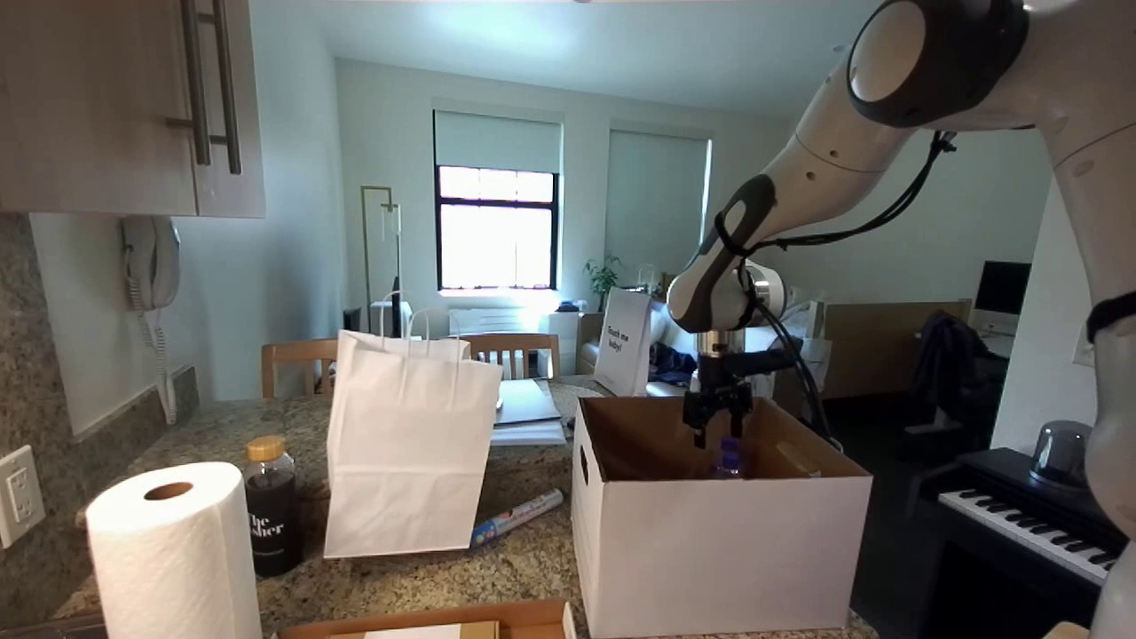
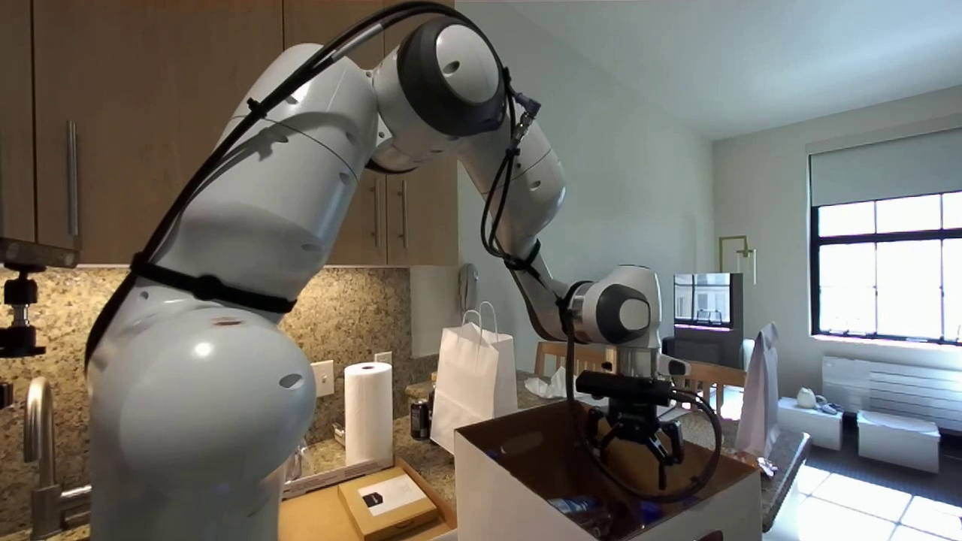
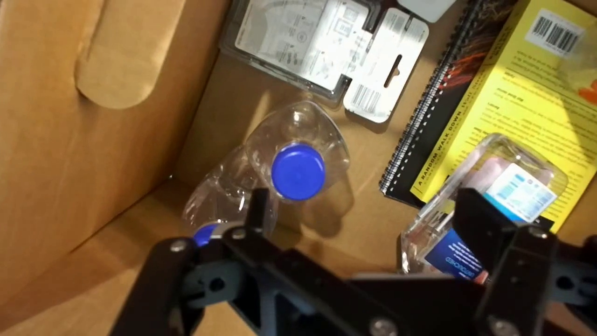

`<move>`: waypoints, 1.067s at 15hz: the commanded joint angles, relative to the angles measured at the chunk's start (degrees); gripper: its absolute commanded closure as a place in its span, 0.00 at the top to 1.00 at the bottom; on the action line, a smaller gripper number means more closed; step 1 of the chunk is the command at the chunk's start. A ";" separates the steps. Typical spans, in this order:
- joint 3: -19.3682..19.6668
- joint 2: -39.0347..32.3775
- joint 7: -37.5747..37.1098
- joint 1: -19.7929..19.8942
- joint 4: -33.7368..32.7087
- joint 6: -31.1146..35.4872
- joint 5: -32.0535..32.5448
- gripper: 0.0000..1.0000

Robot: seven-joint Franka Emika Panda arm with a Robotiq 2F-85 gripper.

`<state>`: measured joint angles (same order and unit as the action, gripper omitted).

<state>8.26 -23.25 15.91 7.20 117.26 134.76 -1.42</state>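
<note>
My gripper (image 1: 719,433) is open and empty, pointing down inside the top of a white cardboard box (image 1: 723,555). The gripper and the box also show in an exterior view (image 2: 630,460). In the wrist view the open fingers (image 3: 367,210) are spread wide above the box's contents. A clear bottle with a blue cap (image 3: 298,171) stands upright near the left finger. A second clear bottle with a blue cap (image 3: 205,233) is partly hidden by that finger. A clear plastic container with labels (image 3: 524,191) lies under the right finger, over a yellow book (image 3: 527,107).
In the box also lie a spiral notebook (image 3: 410,140) and a clear package with a white card (image 3: 298,42). Outside stand a white paper bag (image 1: 413,453), a paper towel roll (image 1: 177,550), a dark bottle (image 1: 271,515), a tube (image 1: 519,516) and a shallow carton (image 2: 387,503).
</note>
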 commanded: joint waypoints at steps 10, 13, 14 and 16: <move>-1.81 -5.76 -0.42 4.09 -5.12 -5.66 1.05 1.00; -2.30 -6.74 -0.56 4.14 -4.83 -1.54 1.02 1.00; -2.43 -6.99 -0.56 4.10 -4.88 -1.09 1.24 1.00; -2.60 -7.33 -0.70 4.06 -4.75 -0.20 1.50 0.75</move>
<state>6.82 -30.09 14.96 9.97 112.55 132.97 0.19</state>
